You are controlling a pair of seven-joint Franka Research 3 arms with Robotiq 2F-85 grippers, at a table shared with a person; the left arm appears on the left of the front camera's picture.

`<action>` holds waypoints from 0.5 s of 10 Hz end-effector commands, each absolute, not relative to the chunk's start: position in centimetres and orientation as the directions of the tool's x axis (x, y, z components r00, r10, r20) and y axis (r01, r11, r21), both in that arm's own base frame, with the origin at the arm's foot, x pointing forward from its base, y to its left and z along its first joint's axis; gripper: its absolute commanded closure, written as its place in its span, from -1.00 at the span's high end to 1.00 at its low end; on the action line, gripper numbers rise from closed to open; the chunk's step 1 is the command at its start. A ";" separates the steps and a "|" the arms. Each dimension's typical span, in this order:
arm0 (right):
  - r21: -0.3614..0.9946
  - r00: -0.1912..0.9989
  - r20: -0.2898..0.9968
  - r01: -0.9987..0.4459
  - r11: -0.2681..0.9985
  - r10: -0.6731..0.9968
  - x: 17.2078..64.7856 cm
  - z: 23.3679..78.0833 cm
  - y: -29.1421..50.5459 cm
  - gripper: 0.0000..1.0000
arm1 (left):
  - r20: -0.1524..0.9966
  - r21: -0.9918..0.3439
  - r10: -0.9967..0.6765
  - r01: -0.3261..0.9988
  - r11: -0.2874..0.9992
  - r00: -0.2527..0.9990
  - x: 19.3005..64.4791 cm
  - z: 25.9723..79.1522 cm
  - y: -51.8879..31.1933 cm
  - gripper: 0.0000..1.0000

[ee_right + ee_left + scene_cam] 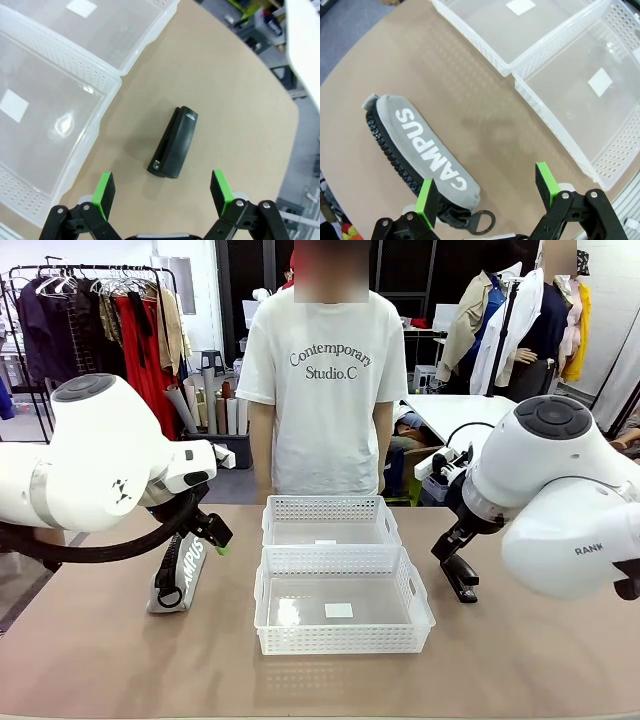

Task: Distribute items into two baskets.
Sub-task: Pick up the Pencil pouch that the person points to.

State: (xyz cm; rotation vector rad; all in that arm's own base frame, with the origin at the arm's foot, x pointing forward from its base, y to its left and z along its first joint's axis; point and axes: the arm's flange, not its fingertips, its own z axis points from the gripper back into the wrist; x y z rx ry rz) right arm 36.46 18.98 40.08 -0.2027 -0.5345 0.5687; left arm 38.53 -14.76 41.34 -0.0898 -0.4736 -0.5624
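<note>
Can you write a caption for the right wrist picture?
Open right gripper over a black stapler, beside two white baskets.

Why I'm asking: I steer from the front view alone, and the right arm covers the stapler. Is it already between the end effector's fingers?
Observer: Not gripped. In the right wrist view the stapler lies on the table ahead of the open right end effector, touching neither finger.
Operator: Is it centred, at least?
Observer: Roughly; it sits about midway between the fingers, slightly slanted.
Operator: And the pouch on the left?
Observer: Off-centre: in the left wrist view the pouch has its zipper-pull end by one finger of the open left end effector.
</note>
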 end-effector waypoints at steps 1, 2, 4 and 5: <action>-0.140 0.735 0.460 -0.494 0.858 0.498 37.9 42.9 18.6 1.00 | 0.370 -0.027 -0.491 0.538 0.843 0.789 39.5 42.9 -14.5 1.00; -0.072 0.739 0.484 -0.500 0.863 0.468 38.5 44.3 18.4 1.00 | 0.352 -0.070 -0.505 0.561 0.825 0.788 39.8 43.6 -14.5 1.00; 0.073 0.765 0.511 -0.492 0.868 0.391 39.7 46.2 17.9 1.00 | 0.338 -0.162 -0.481 0.554 0.817 0.809 40.4 45.2 -14.1 1.00; 0.181 0.781 0.525 -0.491 0.852 0.338 40.0 47.5 17.4 1.00 | 0.360 -0.225 -0.437 0.531 0.817 0.824 40.8 46.2 -13.7 1.00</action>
